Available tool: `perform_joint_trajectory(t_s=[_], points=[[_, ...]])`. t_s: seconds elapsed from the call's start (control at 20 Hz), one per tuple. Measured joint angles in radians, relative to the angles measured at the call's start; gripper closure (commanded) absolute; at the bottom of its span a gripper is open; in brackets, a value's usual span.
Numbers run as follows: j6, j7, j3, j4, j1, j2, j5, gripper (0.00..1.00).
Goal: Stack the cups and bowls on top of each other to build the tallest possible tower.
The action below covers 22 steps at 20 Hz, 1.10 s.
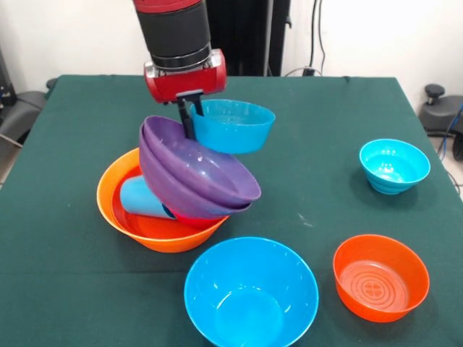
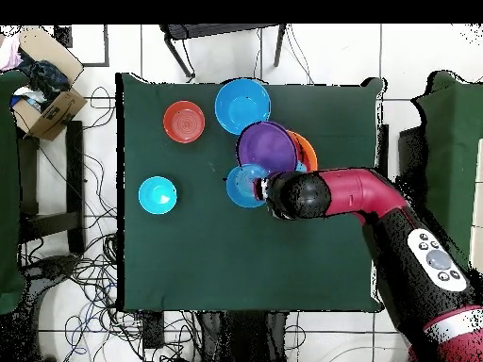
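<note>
My gripper (image 1: pixel 191 117) is shut on the left rim of a cyan bowl (image 1: pixel 233 126) and holds it in the air, just behind the tower's top. The tower is a large orange bowl (image 1: pixel 116 206) with two nested purple bowls (image 1: pixel 199 173) leaning steeply in it. A light blue tumbler (image 1: pixel 141 196) lies on its side inside the orange bowl, under the purple ones. In the overhead view the held bowl (image 2: pixel 241 186) sits beside the purple bowls (image 2: pixel 267 146), and the arm's wrist (image 2: pixel 291 195) covers the gripper.
A large blue bowl (image 1: pixel 249 296) (image 2: pixel 242 104) stands at the front edge, with a red-orange bowl (image 1: pixel 380 276) (image 2: pixel 184 121) to its right. A small cyan bowl (image 1: pixel 394 165) (image 2: pixel 158 194) stands alone at the right. The green table (image 1: pixel 340 101) stretches well back behind.
</note>
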State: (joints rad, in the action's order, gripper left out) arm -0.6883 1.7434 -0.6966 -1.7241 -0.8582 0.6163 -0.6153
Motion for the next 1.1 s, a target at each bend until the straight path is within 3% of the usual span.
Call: perform_joint_trajectory(t_s=[0.5,1.1], points=[[-0.01,0.0,-0.053,-0.011,-0.058,0.014,-0.025,1.0],[-0.159,0.0,-0.158,-0.041,-0.145,0.169,0.034,1.0]])
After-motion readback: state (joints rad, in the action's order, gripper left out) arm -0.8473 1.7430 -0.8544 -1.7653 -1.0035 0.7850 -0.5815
